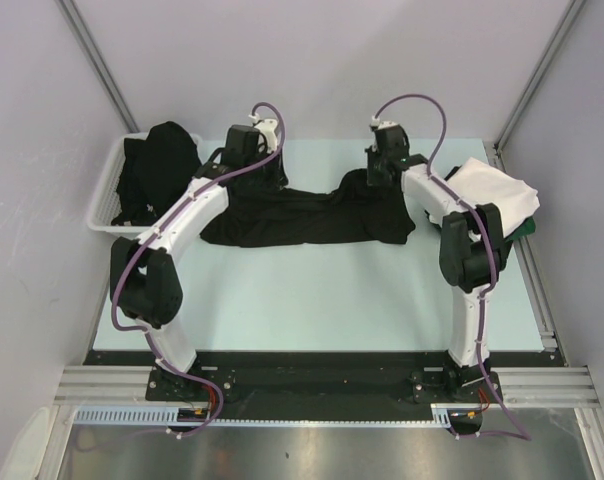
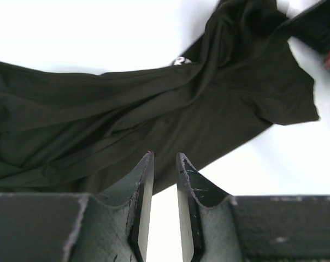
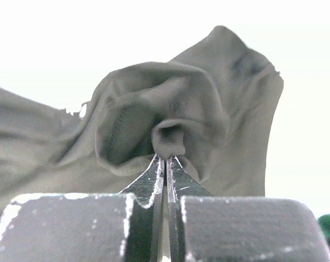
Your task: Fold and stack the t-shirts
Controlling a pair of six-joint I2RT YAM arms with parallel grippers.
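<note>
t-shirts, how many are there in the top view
4: a black cotton shirt spread mid-table, pinched by the right gripper; a black heap in the white slotted plastic basket; a folded white shirt at right, atop a dark green one. More may be hidden.

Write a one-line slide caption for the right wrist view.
Right gripper shut on a pinched fold of the black t-shirt, the cloth bunching above its fingertips.

This is a robotics lab test cell. Plain pale wall panels (image 1: 312, 60) with aluminium corner posts (image 1: 90, 50) enclose a light table (image 1: 312, 300) on the left, far and right. At the near edge, a white left arm (image 1: 197, 205) and right arm (image 1: 432, 195) are bolted to a black base plate (image 1: 312, 372) on an aluminium rail (image 1: 102, 384).
</note>
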